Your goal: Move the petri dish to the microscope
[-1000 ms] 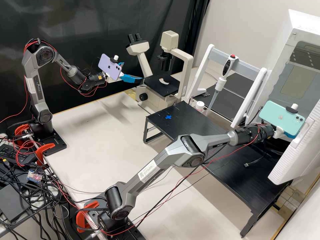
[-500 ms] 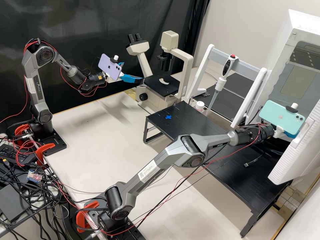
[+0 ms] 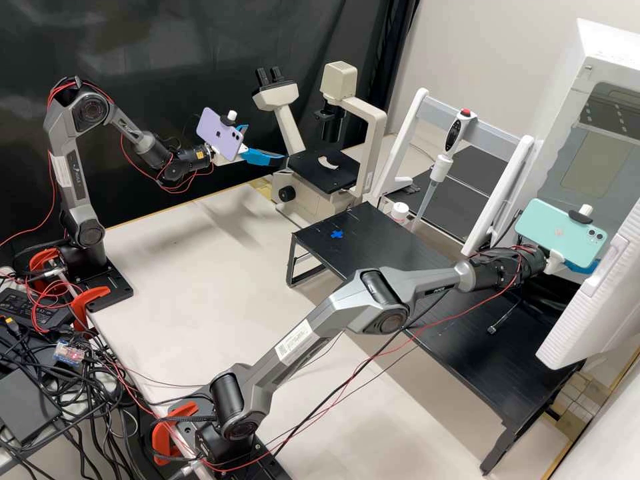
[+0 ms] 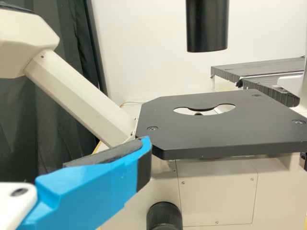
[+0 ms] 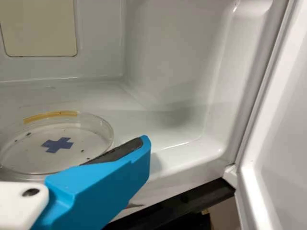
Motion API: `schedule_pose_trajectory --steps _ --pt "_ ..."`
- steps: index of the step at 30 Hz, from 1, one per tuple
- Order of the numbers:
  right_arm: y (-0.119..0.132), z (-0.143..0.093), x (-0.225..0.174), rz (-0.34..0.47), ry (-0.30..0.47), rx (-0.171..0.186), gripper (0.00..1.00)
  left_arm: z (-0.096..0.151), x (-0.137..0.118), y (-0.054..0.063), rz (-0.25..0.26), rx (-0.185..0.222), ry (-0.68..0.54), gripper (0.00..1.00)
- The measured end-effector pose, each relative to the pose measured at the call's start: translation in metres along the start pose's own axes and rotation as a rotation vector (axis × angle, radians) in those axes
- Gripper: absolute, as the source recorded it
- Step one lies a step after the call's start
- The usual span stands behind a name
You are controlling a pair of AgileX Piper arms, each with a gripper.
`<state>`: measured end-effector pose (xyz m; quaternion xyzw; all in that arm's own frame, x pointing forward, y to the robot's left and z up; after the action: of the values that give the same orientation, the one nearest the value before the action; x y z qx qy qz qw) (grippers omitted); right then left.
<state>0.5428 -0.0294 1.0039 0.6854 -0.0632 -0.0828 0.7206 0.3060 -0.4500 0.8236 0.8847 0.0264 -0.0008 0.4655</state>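
Three o'clock in high view, inside white cabinet [image 3: 617,50]: petri dish [image 5: 38,155] beside right gripper [image 3: 581,267], grasp cannot tell. Left gripper [image 3: 267,143] released, eleven o'clock. Reach seems done; carry to microscope [image 3: 375,133], twelve o'clock, remains.

Petri dish [image 5: 36,153] partly hidden, microscope [image 4: 211,136] cut off in left wrist view

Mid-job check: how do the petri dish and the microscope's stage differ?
Look: the petri dish is clear, the stage black.
Shape: the dish is round, the stage straight-edged with a curved opening.
Place: the dish sits inside the white cabinet, the stage is part of the microscope.
Both lie flat.
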Motion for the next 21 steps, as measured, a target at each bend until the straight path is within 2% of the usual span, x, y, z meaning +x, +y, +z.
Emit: schedule_pose_trajectory --steps 5,21 --pt "-0.0044 0.0023 0.0007 -0.021 -0.001 0.021 0.0 0.0 0.0 0.0 0.0 0.0 0.0 1.0" --pt "-0.0028 0.0001 -0.0021 -0.021 0.0 0.023 0.0 0.0 0.0 0.0 0.0 0.0 0.0 1.0"
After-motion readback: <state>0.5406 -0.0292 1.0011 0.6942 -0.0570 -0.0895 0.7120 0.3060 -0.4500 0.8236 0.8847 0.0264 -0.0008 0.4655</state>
